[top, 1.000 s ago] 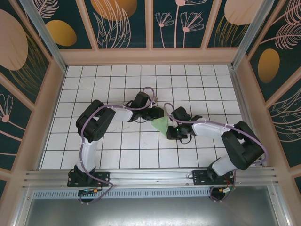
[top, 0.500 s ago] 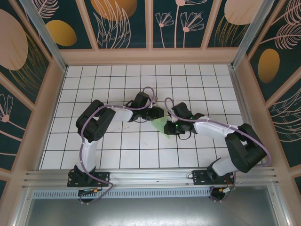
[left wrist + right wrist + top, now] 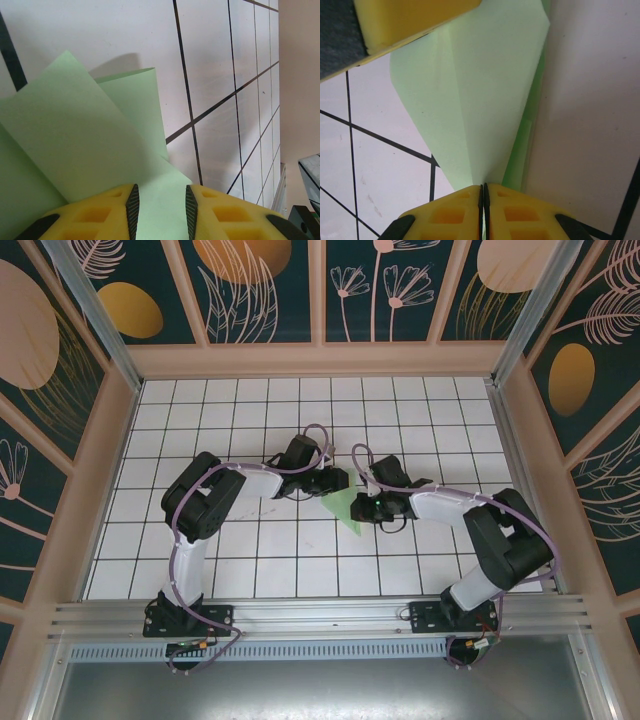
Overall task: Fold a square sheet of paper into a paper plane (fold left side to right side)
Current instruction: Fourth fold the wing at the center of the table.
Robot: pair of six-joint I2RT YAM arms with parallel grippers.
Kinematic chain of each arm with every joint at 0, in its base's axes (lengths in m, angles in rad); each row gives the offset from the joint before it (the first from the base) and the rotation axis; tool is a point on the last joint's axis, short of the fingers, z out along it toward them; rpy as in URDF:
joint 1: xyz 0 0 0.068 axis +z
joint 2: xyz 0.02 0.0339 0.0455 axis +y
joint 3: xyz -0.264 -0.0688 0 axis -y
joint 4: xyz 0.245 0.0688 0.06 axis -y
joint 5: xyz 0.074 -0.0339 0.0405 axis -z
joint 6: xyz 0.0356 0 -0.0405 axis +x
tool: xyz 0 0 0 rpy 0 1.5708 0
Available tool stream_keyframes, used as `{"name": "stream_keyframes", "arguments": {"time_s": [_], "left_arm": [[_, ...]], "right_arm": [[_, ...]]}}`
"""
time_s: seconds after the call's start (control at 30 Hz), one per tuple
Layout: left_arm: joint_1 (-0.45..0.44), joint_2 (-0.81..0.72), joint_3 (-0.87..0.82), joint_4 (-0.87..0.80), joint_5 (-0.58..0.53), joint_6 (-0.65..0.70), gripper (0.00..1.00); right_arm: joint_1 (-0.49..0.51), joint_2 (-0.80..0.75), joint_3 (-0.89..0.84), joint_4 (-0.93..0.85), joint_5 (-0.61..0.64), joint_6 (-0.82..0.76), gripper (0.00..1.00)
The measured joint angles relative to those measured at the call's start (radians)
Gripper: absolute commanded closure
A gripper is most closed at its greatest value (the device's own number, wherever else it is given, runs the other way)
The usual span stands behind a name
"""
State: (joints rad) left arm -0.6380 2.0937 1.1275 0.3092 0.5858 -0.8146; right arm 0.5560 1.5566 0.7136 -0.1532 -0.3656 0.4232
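Note:
The sheet of paper [image 3: 346,510] is pale mint green and folded into a pointed, creased shape at the middle of the tiled floor. In the left wrist view its layers [image 3: 75,135] spread out ahead of my left gripper [image 3: 161,194]. That gripper's jaws stand apart over the paper, which shows flat in the gap. My left gripper [image 3: 337,483] sits at the paper's far edge. My right gripper [image 3: 364,504] is at its right side. In the right wrist view the right gripper [image 3: 483,187] is shut on the paper's narrow end [image 3: 480,90], with a raised flap to the right.
White tiled floor [image 3: 260,410] with dark grid lines, walled by dark teal patterned panels in pale wooden frames [image 3: 320,360]. A metal rail [image 3: 320,615] runs along the near edge by the arm bases. One yellow finger of the left gripper [image 3: 400,20] shows at the top left of the right wrist view.
The right arm has drawn its wrist a little farther from the near edge, and the paper now shows as a flatter, narrower shape. The left arm has not moved.

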Motion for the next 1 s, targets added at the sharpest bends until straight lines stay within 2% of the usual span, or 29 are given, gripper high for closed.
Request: {"name": "stream_keyframes", "arguments": {"time_s": [0.17, 0.33, 0.87, 1.0], "left_arm": [[0.000, 0.001, 0.004, -0.006, 0.000, 0.000, 0.65], [0.000, 0.002, 0.008, -0.013, 0.000, 0.000, 0.65], [-0.003, 0.002, 0.011, -0.018, -0.008, 0.000, 0.65], [-0.003, 0.002, 0.011, -0.018, -0.008, 0.000, 0.65]], "right_arm": [[0.000, -0.036, -0.009, -0.008, 0.008, -0.003, 0.71], [0.000, -0.126, -0.017, -0.011, 0.005, 0.004, 0.66], [0.063, -0.051, -0.048, -0.011, 0.014, 0.031, 0.67], [0.070, -0.031, -0.040, -0.019, 0.042, 0.028, 0.71]]}}
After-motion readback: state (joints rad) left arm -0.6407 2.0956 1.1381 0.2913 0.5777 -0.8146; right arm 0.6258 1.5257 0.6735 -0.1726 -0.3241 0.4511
